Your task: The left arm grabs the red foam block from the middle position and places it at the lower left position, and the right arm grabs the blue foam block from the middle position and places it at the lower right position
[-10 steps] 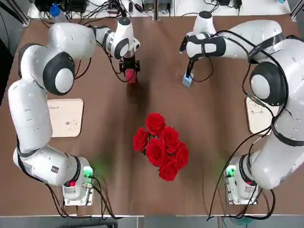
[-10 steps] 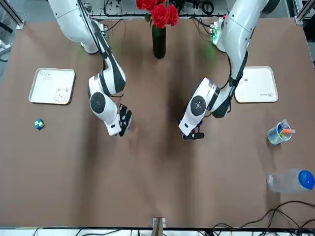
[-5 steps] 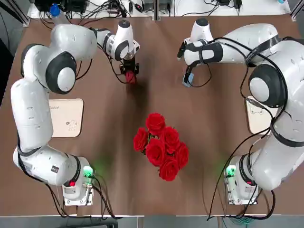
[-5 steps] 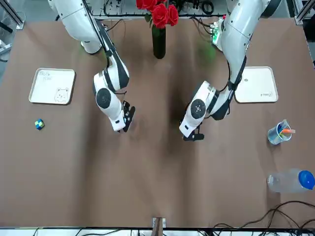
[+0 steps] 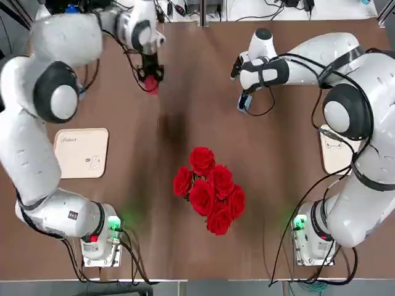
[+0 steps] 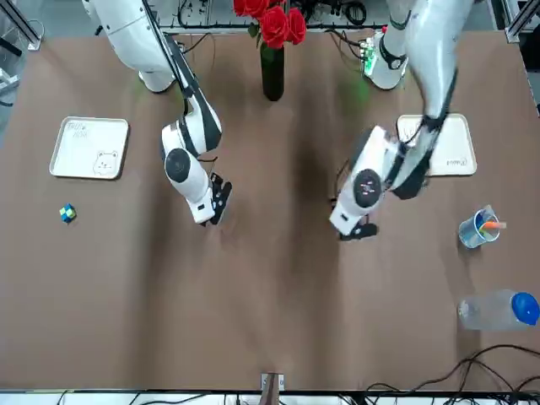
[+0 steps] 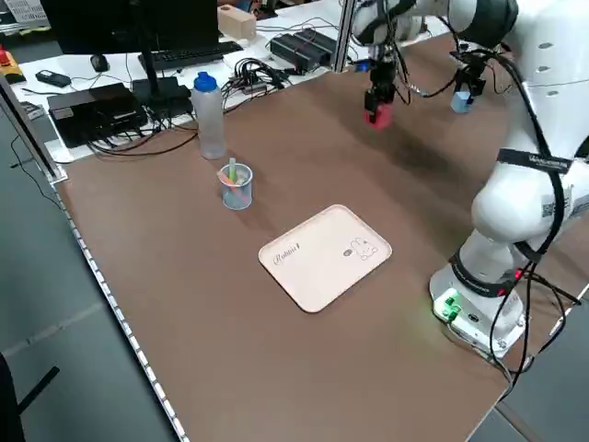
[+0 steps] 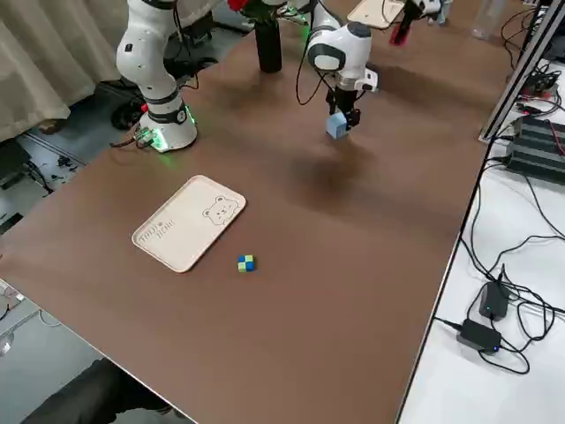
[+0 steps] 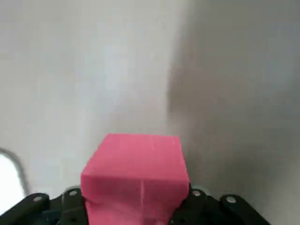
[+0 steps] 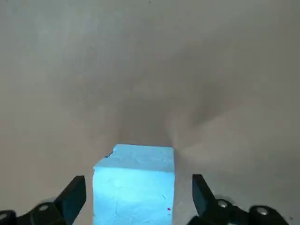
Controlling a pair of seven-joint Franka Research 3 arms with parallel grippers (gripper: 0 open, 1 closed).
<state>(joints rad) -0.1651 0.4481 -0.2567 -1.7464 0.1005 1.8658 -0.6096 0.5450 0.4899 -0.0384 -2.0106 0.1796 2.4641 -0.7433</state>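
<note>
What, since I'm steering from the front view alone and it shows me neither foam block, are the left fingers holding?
Observer: The left fingers, toward the table's far side and left of centre, grip the red foam block.

Operator: And the right fingers, do they grip the blue one?

Observer: No. The right fingers, on the far right part of the table, stand open around the blue foam block, with a gap on each side.

Beige curtain (image 8: 48,62) beside the grey floor (image 8: 66,344).
</note>
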